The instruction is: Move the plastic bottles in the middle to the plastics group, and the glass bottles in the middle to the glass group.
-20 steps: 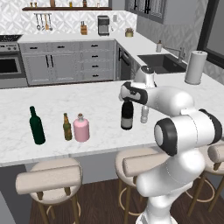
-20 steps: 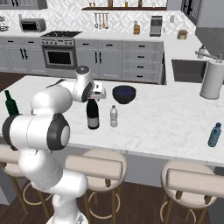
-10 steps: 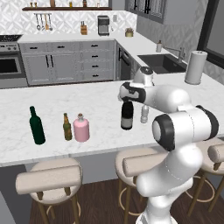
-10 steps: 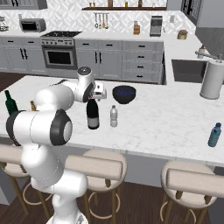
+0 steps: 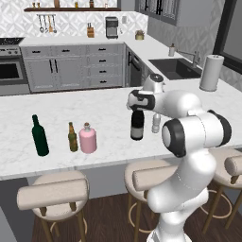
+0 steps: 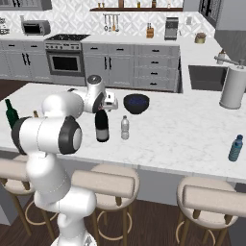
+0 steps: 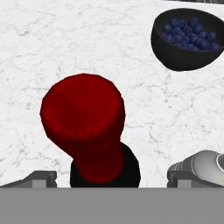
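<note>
On the marble island counter point(image 5: 104, 142), little has changed from a moment ago: the arm's elbow has shifted slightly while the bottles stand as before. The arm folds forward with its hand directly above the dark wine bottle point(image 5: 137, 125), looking straight down on the red cap point(image 7: 83, 120). The gripper point(image 7: 111, 177) is spread wide, its fingertips point(image 7: 41, 177) flanking the neck and holding nothing. A clear plastic bottle point(image 6: 125, 128) stands at the wine bottle's three o'clock. Far toward nine o'clock stand the pink bottle point(image 5: 88, 138), amber bottle point(image 5: 72, 137) and green bottle point(image 5: 39, 136).
</note>
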Controlling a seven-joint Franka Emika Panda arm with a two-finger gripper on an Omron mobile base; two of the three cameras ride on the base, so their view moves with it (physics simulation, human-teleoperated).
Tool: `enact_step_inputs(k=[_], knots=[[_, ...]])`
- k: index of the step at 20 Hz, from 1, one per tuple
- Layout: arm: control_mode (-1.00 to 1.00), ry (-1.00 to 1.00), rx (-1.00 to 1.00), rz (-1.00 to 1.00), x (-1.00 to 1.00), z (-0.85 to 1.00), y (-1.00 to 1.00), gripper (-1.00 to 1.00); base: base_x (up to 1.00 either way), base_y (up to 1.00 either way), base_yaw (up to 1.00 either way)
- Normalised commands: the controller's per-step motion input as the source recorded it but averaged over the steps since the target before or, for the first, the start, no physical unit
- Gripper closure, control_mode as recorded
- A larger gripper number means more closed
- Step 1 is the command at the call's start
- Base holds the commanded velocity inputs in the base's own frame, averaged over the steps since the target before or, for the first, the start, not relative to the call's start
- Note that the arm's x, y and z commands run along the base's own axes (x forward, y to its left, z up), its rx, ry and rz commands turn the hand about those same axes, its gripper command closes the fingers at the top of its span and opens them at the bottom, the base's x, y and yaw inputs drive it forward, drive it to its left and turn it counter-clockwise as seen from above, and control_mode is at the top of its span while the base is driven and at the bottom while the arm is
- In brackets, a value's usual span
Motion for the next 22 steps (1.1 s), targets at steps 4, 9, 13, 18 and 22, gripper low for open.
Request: enact_step_inputs(k=[4,9,13,18,22], knots=[[-1.0,0.0,0.0,0.0,0.07,-0.08,0.0,-1.0,0.0,0.0,0.0],[-1.0,0.0,0.0,0.0,0.03,-0.1,0.0,-1.0,0.0,0.0,0.0],[-1.0,0.0,0.0,0.0,0.03,-0.07,0.0,-1.0,0.0,0.0,0.0],[-1.0,0.0,0.02,0.0,0.01,-0.03,0.0,-1.0,0.0,0.0,0.0],[-1.0,-0.12,0.06,0.0,0.0,0.0,0.0,-1.0,0.0,0.0,0.0]])
